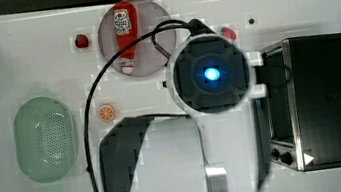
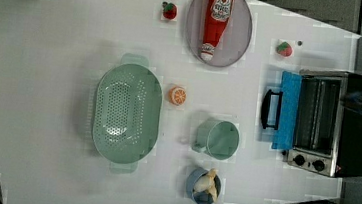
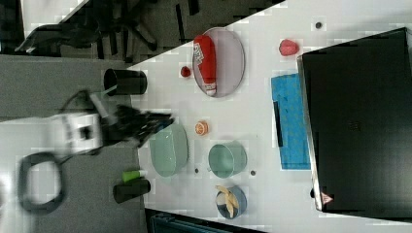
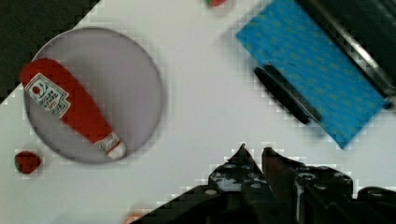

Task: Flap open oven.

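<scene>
The oven (image 2: 338,122) stands at the left view's right side, black on top with a silver front frame and black knobs. Its blue door (image 2: 287,110) lies folded down flat on the table, the black bar handle (image 2: 268,109) at its outer edge. The wrist view has the same blue door (image 4: 317,70) and handle (image 4: 282,93). My gripper (image 4: 254,149) hovers over bare white table a short way off the handle. Its fingertips stand a narrow gap apart with nothing between them. In the top view the arm's round wrist (image 1: 211,74) sits just off the oven (image 1: 330,98) front.
A ketchup bottle (image 2: 217,20) lies on a grey plate (image 2: 240,37). Two strawberries (image 2: 169,10) (image 2: 284,48), an orange slice (image 2: 177,95), a green colander (image 2: 127,112), a green cup (image 2: 218,138) and a blue bowl with banana (image 2: 203,184) share the table.
</scene>
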Controlling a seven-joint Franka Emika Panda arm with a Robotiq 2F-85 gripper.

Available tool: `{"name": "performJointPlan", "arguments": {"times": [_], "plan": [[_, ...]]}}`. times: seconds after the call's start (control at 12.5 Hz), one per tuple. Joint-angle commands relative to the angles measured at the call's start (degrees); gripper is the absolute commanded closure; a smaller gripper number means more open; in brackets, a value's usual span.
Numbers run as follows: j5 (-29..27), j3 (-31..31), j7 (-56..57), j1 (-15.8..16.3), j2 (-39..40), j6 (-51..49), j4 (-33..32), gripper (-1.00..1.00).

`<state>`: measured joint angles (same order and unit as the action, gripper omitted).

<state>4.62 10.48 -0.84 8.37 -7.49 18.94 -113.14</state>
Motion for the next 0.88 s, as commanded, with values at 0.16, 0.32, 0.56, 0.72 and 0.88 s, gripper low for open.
{"name": "performJointPlan", "arguments": {"times": [0.16, 0.32, 0.56, 0.72, 0.88], "plan": [[-2.2, 0.6, -5.8, -1.1, -1.2, -15.9, 8.3, 0.65], [-2.2, 0.4, -6.1, -1.0, -1.3, -16.7, 10.8, 0.65], [-2.2, 0.4, -6.1, -1.0, -1.3, -16.3, 10.9, 0.65], [-2.2, 0.4, -6.1, -1.0, -1.3, -16.3, 10.7, 0.65], [-2.2, 0.4, -6.1, -1.0, -1.2, -16.3, 10.7, 0.65]]}}
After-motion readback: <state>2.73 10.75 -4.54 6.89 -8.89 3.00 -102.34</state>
